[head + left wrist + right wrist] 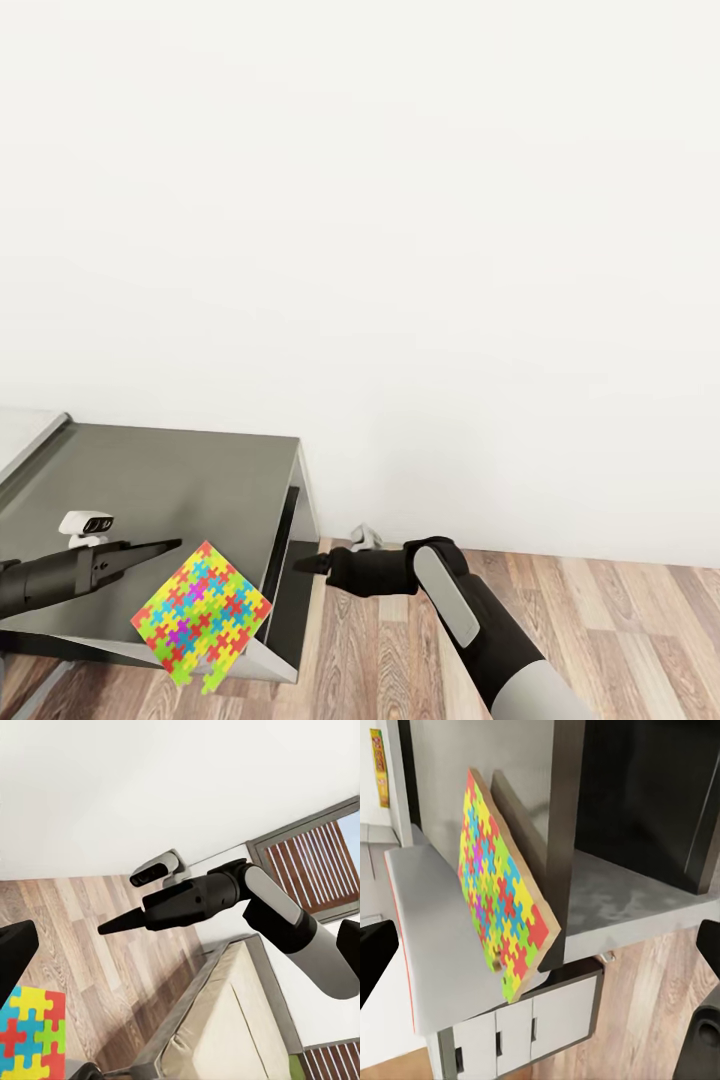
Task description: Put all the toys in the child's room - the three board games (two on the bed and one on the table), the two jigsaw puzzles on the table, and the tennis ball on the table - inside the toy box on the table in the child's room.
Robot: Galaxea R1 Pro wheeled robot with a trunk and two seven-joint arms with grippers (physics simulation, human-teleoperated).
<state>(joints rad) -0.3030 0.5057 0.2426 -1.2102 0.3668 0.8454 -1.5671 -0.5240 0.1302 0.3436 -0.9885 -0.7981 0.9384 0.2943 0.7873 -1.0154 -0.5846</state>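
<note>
One jigsaw puzzle [205, 615] of bright yellow, green, blue and red pieces lies on the dark grey lower section of the table [150, 480], one corner hanging past the front edge. My left gripper [168, 547] hovers just behind the puzzle's far corner, open and holding nothing. The right gripper [305, 565] is off the table's right end, level with the top and pointing at the puzzle [502, 892], also open and empty. In the left wrist view a puzzle corner [26, 1035] shows. The toy box and tennis ball are out of view.
A bare white wall rises behind the table. Wood-plank floor [600, 620] spreads to the right. White drawer fronts [517, 1027] sit beyond the table. The left wrist view looks past my right gripper [109, 928] to the beige bed [225, 1020] and dark-framed windows [307, 866].
</note>
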